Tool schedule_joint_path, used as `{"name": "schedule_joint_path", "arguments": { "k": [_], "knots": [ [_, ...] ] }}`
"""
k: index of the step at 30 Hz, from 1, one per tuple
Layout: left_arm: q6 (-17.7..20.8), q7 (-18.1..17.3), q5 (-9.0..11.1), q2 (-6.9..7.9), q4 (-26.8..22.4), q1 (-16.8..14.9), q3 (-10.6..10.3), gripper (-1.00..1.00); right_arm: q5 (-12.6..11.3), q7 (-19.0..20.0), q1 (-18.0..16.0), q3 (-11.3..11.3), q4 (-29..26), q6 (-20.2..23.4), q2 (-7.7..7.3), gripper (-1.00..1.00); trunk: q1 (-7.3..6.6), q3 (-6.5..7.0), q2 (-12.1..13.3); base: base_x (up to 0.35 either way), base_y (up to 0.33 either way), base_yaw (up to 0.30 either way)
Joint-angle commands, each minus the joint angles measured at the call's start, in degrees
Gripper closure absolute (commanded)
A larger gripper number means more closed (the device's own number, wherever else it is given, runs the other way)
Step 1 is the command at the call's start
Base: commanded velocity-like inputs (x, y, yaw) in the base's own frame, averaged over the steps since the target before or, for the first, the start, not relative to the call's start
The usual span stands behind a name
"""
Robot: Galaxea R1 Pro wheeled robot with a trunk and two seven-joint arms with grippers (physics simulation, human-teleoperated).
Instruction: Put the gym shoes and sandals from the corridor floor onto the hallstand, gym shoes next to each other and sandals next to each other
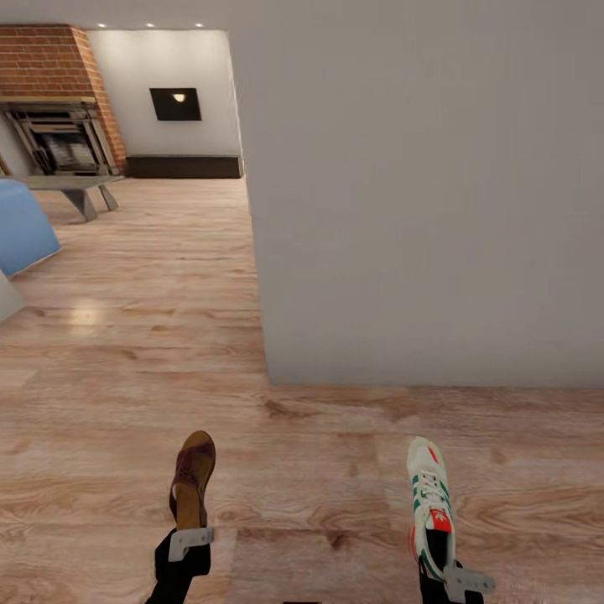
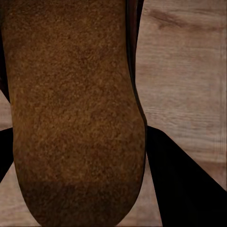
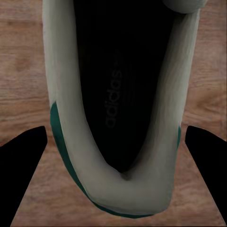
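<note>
My left gripper [image 1: 190, 544] is clamped on the heel of a sandal [image 1: 193, 486]; its tan footbed sits between my fingers [image 2: 182, 189] in the left wrist view. My right gripper [image 1: 445, 570] is closed on the heel of a gym shoe [image 1: 429, 495], toe forward. Both shoes are above the corridor floor [image 1: 310, 470], facing a plain grey wall [image 1: 419, 210]. A brick fireplace [image 1: 59, 101] is far left.

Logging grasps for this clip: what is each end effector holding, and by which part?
Left end effector: sandal, by its heel end. Right end effector: gym shoe, by its heel.
</note>
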Motion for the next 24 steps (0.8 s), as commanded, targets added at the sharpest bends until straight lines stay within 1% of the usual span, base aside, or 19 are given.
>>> {"name": "schedule_joint_path", "arguments": {
  "k": [1, 17, 24],
  "knots": [
    [-0.15, 0.01, -0.61, -0.06, -0.06, -0.01, 0.32, 1.00, -0.55, -0.23, -0.05, 0.49, 0.16, -0.20, -0.04, 1.00, -0.01, -0.04, -0.02, 0.000, -0.274, -0.300],
    [-0.15, 0.01, -0.61, 0.00, -0.04, -0.01, 0.34, 1.00, -0.59, -0.23, -0.05, 0.58, 0.85, -0.21, -0.01, 1.00, -0.01, -0.04, -0.02, 0.000, -0.273, -0.300],
    [-0.15, 0.01, -0.61, 0.00, -0.04, -0.01, 0.33, 1.00, -0.63, -0.23, -0.05, 0.55, 0.81, -0.21, -0.01, 1.00, -0.01, -0.04, -0.02, 0.000, -0.055, -0.300]
  ]
}}
